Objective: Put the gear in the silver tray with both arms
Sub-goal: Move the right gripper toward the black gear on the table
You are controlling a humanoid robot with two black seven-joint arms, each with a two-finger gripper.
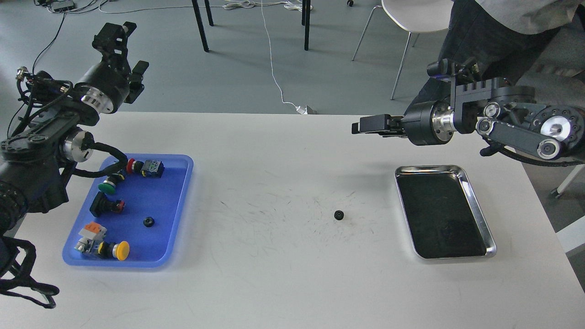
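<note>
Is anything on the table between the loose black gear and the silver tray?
Nothing visible. The small black gear lies alone on the white table, and only bare tabletop separates it from the shiny rectangular stainless-steel tray to its right.

Seated person [516,27] cut off above; right tool [365,125] fingers indistinct.

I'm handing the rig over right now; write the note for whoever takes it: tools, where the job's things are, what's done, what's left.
Left tool: raised beyond the table's far left edge, holding nothing; open.
Right tool: above the table behind the silver tray, pointing left, holding nothing; fingers can't be told apart.
Loose gear: on the table mid-right, left of the silver tray.
Second gear: inside the blue tray among push buttons.
Done: nothing in the silver tray yet.
Left: pick up the gear and set it in the silver tray.
</note>
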